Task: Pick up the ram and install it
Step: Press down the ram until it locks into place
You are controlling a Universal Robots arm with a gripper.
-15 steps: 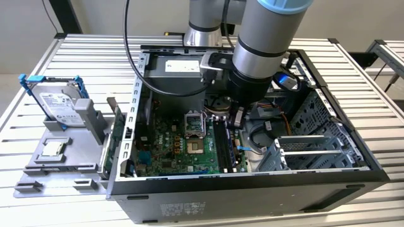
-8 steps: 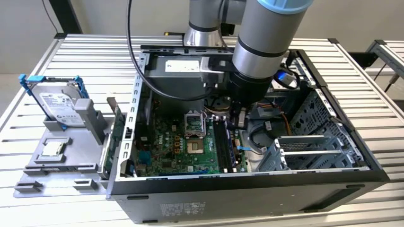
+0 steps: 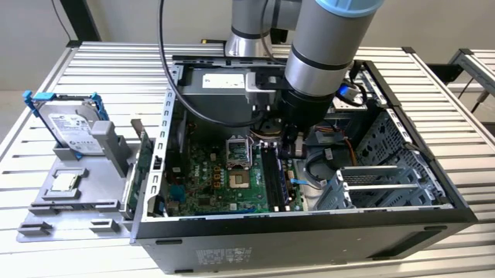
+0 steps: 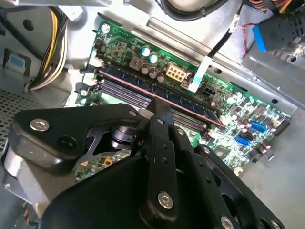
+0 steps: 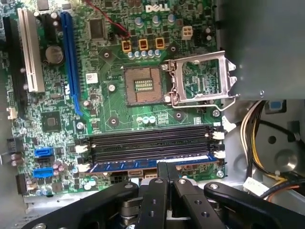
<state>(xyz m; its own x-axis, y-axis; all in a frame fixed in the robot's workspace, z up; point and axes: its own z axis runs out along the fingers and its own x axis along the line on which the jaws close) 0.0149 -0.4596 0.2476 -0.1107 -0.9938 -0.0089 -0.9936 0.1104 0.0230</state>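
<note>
The ram [image 5: 143,166] [image 4: 188,101], a long dark-blue stick, stands in the outermost memory slot of the green motherboard [image 5: 109,71], beside the empty black slots [image 5: 152,140]. In both wrist views my gripper [image 5: 165,166] [image 4: 160,106] has its two black fingers shut side by side. Their tips rest on the ram's top edge near its middle, lined up along the stick and not clamped across it. In the exterior view the gripper [image 3: 288,152] reaches down inside the open computer case [image 3: 309,231].
The open CPU socket [image 5: 143,85] and its raised metal frame [image 5: 200,78] lie beyond the slots. Yellow and black cables [image 5: 252,133] hang by the case wall. A drive cage [image 3: 386,185] fills the exterior view's right. A silver hard drive [image 3: 73,130] stands outside on a grey holder.
</note>
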